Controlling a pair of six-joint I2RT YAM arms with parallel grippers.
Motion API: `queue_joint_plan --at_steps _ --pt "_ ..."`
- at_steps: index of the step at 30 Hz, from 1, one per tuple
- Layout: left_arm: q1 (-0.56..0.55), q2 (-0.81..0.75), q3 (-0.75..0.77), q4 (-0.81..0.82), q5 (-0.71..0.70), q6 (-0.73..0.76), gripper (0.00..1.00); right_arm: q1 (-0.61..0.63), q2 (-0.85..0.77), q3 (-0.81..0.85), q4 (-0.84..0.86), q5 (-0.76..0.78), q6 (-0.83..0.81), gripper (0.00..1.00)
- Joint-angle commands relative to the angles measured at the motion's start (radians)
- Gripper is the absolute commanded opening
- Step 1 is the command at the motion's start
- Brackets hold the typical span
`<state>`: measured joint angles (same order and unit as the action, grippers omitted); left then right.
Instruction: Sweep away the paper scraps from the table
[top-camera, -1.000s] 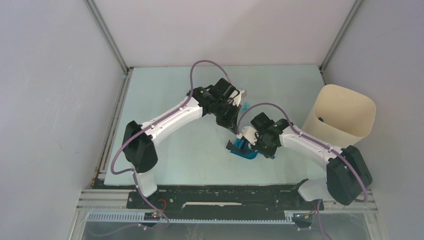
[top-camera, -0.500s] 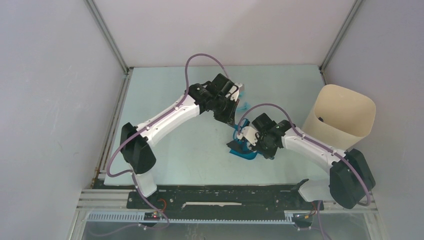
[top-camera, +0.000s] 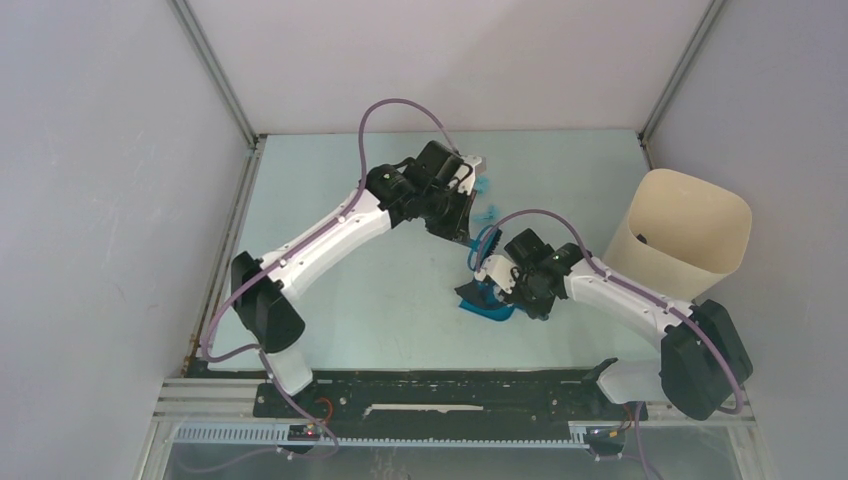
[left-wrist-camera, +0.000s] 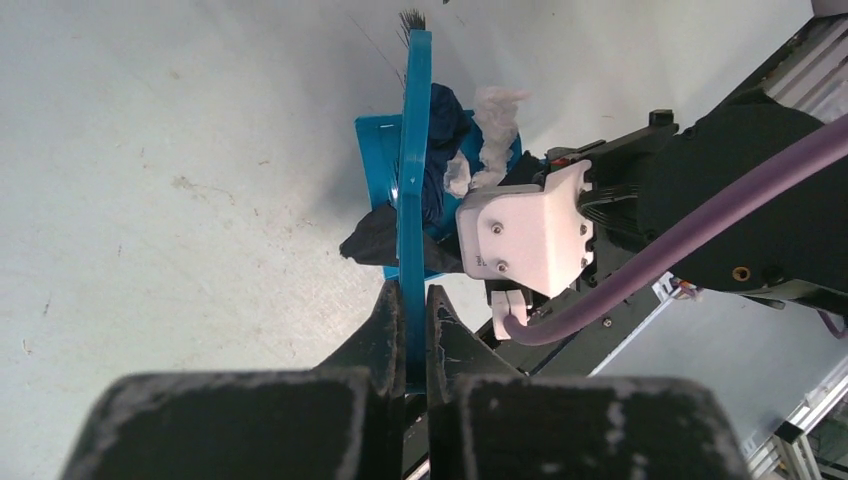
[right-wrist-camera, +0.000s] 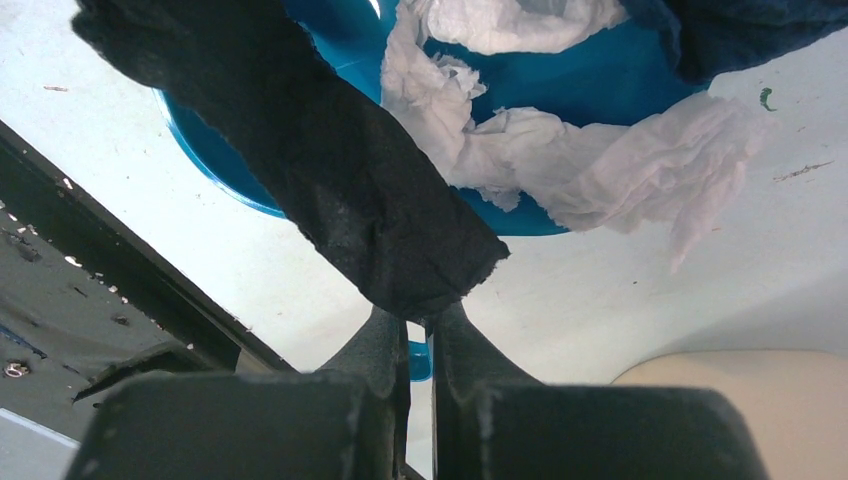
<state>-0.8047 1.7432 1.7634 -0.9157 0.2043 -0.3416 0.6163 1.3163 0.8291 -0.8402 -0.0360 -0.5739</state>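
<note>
My left gripper (left-wrist-camera: 410, 300) is shut on the thin handle of the blue hand brush (left-wrist-camera: 413, 150). The brush reaches out over the blue dustpan (left-wrist-camera: 372, 160), its bristles at the far end. In the dustpan (right-wrist-camera: 600, 80) lie paper scraps: a black strip (right-wrist-camera: 330, 160), crumpled white pieces (right-wrist-camera: 560, 150) and a dark blue lump (right-wrist-camera: 750, 30). My right gripper (right-wrist-camera: 418, 325) is shut on the dustpan's blue handle, partly hidden under the black strip. In the top view the dustpan (top-camera: 487, 305) rests on the table (top-camera: 340, 200) beneath the right gripper (top-camera: 500, 290).
A tall beige bin (top-camera: 685, 235) stands at the table's right side, just beyond the right arm. One tiny green scrap (right-wrist-camera: 765, 98) lies on the table beside the dustpan. Grey walls and metal frame rails close in the table's far and side edges.
My left arm has risen a little and moved slightly toward the far side, the brush still in its grip. The right gripper and dustpan have shifted only slightly.
</note>
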Motion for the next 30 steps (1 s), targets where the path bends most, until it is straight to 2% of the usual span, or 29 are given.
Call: queue_joint_plan --at_steps 1,4,7,15,21,30 --pt "-0.002 -0.074 0.024 0.040 -0.031 -0.009 0.00 0.011 -0.022 0.002 0.012 -0.005 -0.001 0.00" --pt "0.002 -0.120 0.010 0.015 -0.148 0.013 0.00 0.016 -0.045 0.004 -0.001 -0.005 -0.010 0.00" --pt "0.024 -0.186 -0.071 -0.006 -0.236 0.028 0.00 0.024 -0.065 0.031 -0.044 -0.035 -0.025 0.00" --pt "0.071 -0.383 -0.367 0.019 -0.310 0.024 0.00 0.046 -0.083 0.131 -0.178 -0.047 -0.060 0.00" --pt "0.098 -0.438 -0.554 0.063 -0.385 0.066 0.00 0.051 -0.075 0.198 -0.265 -0.053 -0.081 0.00" --pt "0.180 -0.445 -0.662 0.137 -0.364 0.133 0.00 0.030 -0.120 0.288 -0.367 -0.034 -0.110 0.00"
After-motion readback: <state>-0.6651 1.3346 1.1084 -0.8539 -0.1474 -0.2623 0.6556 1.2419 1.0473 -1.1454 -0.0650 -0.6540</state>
